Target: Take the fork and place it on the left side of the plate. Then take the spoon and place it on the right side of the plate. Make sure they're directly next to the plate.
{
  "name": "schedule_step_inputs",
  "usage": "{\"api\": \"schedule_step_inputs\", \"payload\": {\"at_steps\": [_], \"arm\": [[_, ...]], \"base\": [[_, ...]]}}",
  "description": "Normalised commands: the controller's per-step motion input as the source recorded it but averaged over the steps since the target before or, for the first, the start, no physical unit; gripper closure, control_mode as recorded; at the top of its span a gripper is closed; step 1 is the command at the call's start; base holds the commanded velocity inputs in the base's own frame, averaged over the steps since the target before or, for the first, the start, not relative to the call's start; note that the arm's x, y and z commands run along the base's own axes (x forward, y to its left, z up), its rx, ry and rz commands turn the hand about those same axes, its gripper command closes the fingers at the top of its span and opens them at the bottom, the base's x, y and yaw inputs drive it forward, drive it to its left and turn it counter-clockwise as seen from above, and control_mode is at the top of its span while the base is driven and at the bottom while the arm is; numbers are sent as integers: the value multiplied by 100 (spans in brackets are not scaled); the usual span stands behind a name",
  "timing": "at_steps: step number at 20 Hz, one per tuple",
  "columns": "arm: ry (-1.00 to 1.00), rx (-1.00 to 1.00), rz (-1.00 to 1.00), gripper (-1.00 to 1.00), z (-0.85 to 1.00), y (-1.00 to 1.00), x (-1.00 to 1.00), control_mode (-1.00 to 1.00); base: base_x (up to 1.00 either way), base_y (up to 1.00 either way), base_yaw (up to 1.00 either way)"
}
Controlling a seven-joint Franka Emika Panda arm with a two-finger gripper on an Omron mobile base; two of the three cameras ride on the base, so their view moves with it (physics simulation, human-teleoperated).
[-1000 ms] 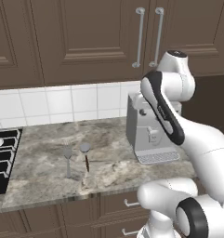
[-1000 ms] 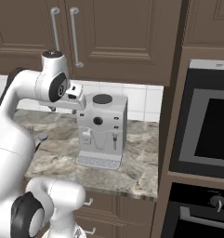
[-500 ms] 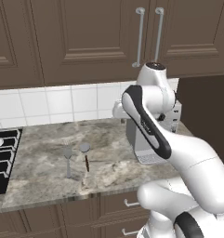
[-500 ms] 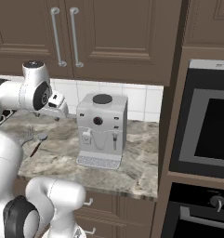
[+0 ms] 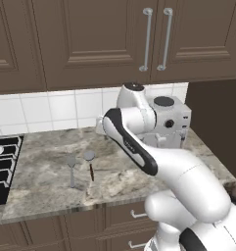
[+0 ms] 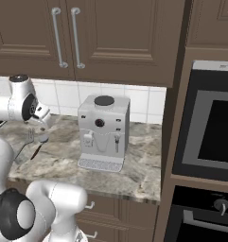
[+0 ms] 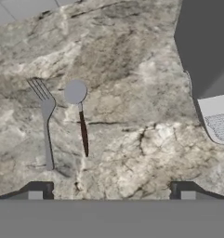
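the fork [image 7: 47, 128] lay on the marble table [image 7: 132, 69], ahead of the tool [image 7: 111, 191] and toward its left finger, tines pointing away from it. just right of the fork, close beside but apart from it, lay the spoon [image 7: 79, 116], its round bowl away from the tool and its dark handle running back toward it. further right, beyond the right finger, stood the grey coffee machine [image 7: 211, 60] with its drip tray. the tool hung above the table with its jaws spread wide and nothing between them.

judging from this, the first step was in hand: the approach to the fork, with no grasp made yet. the plate could not be made out in these pictures, so how far the cutlery lay from it could not be told. the next move likely called for shifting the tool left over the fork's handle, lining the fingers across that thin handle, then coming down without nudging the spoon alongside.
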Motion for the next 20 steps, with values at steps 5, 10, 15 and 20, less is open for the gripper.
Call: {"api": "schedule_step_inputs", "payload": {"at_steps": [5, 10, 15, 20], "arm": [[6, 7, -10, -100, -45, 53, 23, -100], [0, 0, -8, -100, -44, 57, 21, -100], [0, 0, 0, -100, -34, 54, 7, -100], [0, 1, 0, -100, -32, 36, 7, -100]], "base": [[0, 0, 0], [0, 0, 0], [0, 0, 0], [0, 0, 0]]}}
